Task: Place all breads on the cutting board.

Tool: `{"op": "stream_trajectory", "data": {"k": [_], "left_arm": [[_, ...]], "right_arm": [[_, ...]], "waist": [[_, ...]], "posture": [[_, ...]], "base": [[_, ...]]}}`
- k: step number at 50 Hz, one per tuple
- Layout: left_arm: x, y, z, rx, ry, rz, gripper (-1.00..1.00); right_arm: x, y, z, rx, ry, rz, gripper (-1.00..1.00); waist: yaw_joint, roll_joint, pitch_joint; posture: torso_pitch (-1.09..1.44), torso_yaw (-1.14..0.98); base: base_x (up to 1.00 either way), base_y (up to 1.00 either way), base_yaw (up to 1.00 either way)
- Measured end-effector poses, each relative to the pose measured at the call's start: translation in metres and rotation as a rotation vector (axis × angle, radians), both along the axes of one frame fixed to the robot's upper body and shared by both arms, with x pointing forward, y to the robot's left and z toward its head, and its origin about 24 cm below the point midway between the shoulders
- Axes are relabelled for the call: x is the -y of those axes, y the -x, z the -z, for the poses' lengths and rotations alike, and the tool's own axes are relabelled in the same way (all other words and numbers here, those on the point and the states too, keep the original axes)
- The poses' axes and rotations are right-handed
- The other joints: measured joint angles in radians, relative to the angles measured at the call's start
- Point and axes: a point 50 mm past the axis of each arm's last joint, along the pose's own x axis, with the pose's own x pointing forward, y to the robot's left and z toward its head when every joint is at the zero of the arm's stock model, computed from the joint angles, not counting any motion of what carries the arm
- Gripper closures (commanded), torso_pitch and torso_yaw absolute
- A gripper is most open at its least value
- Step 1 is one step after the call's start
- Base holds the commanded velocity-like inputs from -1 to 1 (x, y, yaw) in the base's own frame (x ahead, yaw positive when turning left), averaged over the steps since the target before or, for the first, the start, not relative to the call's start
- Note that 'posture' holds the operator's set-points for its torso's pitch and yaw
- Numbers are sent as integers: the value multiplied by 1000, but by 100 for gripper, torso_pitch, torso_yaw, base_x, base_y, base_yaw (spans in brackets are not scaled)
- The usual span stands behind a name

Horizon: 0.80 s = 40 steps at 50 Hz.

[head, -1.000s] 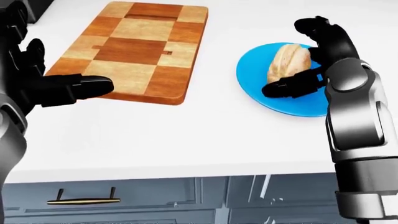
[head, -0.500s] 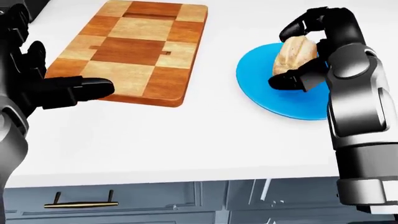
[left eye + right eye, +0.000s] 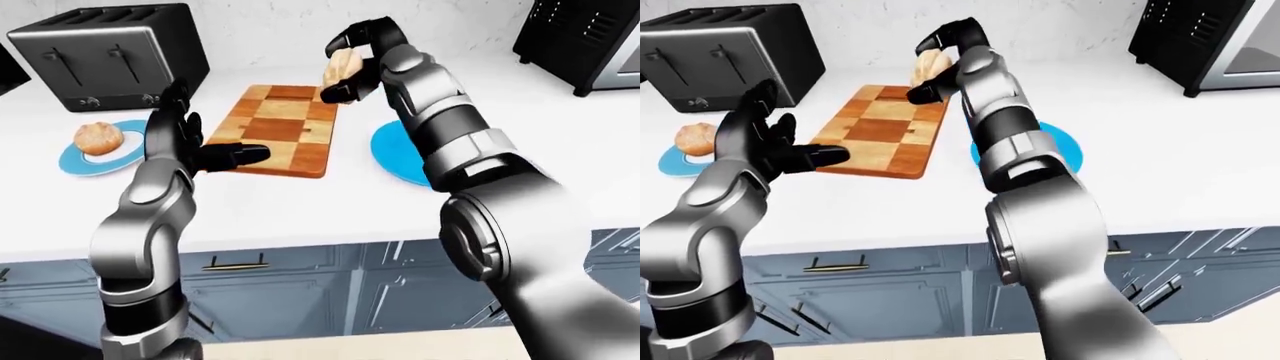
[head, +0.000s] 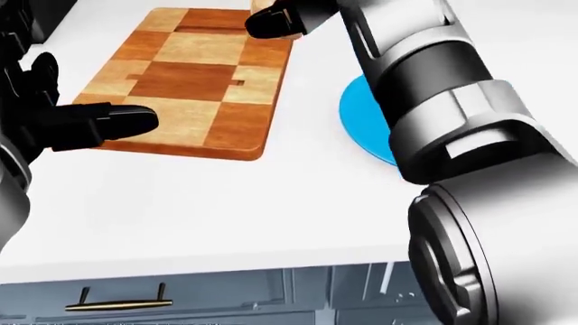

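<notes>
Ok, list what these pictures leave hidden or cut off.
- Head view: the bread loaf in the right hand is nearly cut off by the top edge.
- Head view: the blue plate is mostly hidden by the right arm.
- Right-eye view: the bread roll is partly hidden by the left hand.

The scene is viewed from three head-mounted cameras. The counter (image 4: 225, 203) is looked down on steeply and closely in the head view. A wider, shallower outlook towards the far wall is given by both eye views, where the cutting board (image 3: 280, 127) is shared with the head view.
</notes>
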Motion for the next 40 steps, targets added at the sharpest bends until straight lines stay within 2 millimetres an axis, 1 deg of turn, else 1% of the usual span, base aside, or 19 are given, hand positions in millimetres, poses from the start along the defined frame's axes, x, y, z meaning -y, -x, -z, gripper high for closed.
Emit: {"op": "stream_trajectory", "data": {"k": [4,8,14,20,23,34,35,36,37,40], "left_arm": [[-2,1,-1,-2,2,-4,-100],[-3,3,-2,10,6,-8,-100],[-3,6,-2,11,8,-4,-100],[-4,7,0,7,10,-8,-100],[-5,7,2,3,12,-11,-100],[-5,8,4,3,18,-8,-100],[-5,8,5,1,19,-8,-100],[-4,8,5,0,19,-7,-100],[-4,8,5,-2,19,-6,-100],[-4,7,5,-1,20,-4,-100]], "right_arm": [[-18,2,1,11,4,-36,100],[-30,4,3,30,10,-62,100],[-44,6,19,28,29,-87,100],[-50,7,41,-6,54,-92,100],[-52,7,48,-17,63,-93,100],[-59,9,60,-8,80,-116,100],[-59,10,60,-6,81,-116,98],[-59,10,61,-5,82,-116,87],[-59,10,62,-4,82,-116,91],[-59,10,65,-8,85,-114,65]], "waist": [[2,2,4],[2,3,0],[2,6,-3],[3,9,-2],[2,11,-1],[2,13,-6],[2,13,-6],[2,13,-6],[2,13,-7],[2,13,-7]], "posture": [[0,0],[0,0],[0,0],[0,0],[0,0],[0,0],[0,0],[0,0],[0,0],[0,0]], "base": [[0,0,0],[0,0,0],[0,0,0],[0,0,0],[0,0,0],[0,0,0],[0,0,0],[0,0,0],[0,0,0],[0,0,0]]}}
